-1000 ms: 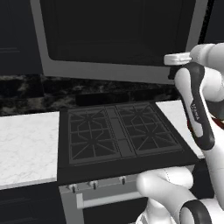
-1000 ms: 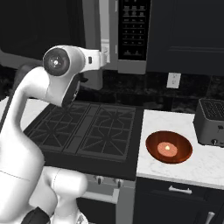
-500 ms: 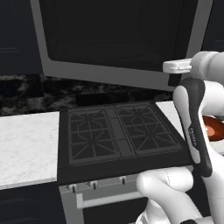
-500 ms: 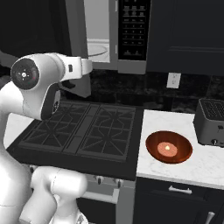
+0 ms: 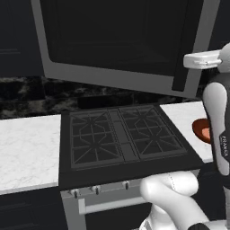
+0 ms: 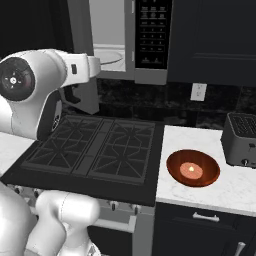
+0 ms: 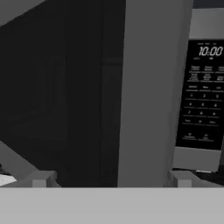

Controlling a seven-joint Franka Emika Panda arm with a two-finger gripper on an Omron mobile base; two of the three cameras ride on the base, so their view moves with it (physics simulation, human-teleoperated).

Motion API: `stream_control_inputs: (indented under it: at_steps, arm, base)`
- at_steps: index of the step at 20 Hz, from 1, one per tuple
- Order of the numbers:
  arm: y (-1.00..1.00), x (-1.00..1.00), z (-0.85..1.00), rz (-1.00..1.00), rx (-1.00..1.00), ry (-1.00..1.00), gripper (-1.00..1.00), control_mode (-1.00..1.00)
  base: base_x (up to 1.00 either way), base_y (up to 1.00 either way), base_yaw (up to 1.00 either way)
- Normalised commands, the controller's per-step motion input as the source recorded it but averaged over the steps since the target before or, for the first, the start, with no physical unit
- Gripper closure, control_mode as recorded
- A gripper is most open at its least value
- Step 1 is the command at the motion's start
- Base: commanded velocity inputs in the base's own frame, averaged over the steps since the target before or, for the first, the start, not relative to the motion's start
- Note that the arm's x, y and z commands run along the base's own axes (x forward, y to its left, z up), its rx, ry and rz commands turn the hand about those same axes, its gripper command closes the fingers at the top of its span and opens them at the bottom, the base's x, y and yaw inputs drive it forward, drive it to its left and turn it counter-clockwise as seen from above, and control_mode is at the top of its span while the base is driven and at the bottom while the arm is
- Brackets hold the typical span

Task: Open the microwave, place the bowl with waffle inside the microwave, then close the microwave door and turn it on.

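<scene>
The microwave [image 6: 150, 70] hangs above the stove, and its light grey interior [image 6: 107, 50] is showing. The microwave door [image 5: 112, 36] stands swung out, with its dark bar handle [image 5: 180, 76] at the right edge. In the hand view my gripper [image 7: 111, 181] is open. Its fingertips [image 7: 41, 179] sit on either side of the door's grey frame edge [image 7: 144, 87], close in front, with the button panel [image 7: 201, 96] to the right. The reddish-brown bowl [image 6: 193, 167] rests on the white counter right of the stove, the waffle [image 6: 190, 170] at its centre. In the left base view my arm half hides the bowl [image 5: 201, 129].
A black gas stove [image 6: 95, 150] with grates lies below the microwave. A dark toaster [image 6: 242, 140] stands on the counter [image 6: 235, 190] at the far right, just behind the bowl. More white counter [image 5: 27, 148] lies left of the stove. A wall socket [image 6: 198, 91] is behind.
The microwave door has swung wider, so more of the light interior shows. My arm's elbow has swung left in the right base view. The bowl has not moved.
</scene>
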Motion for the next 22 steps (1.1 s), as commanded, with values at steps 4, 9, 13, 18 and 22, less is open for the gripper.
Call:
stream_control_inputs:
  at_steps: [4,9,13,18,22]
  arm:
    - [-0.39,-0.89,0.72,0.09,0.00,-0.05,-1.00,-1.00]
    - [-0.70,-0.48,0.05,0.08,0.00,-0.01,-1.00,-1.00]
    - [-0.76,-0.01,-0.23,0.17,0.00,-0.04,-1.00,-1.00]
    - [-0.43,0.00,-0.36,0.33,-0.09,-0.22,-1.00,-1.00]
    - [-0.08,0.01,-0.51,0.36,-0.25,-0.37,-1.00,-1.00]
  base:
    - [0.00,0.00,0.00]
    - [0.00,0.00,0.00]
    - [0.00,0.00,0.00]
    - [0.00,0.00,0.00]
    - [0.00,0.00,0.00]
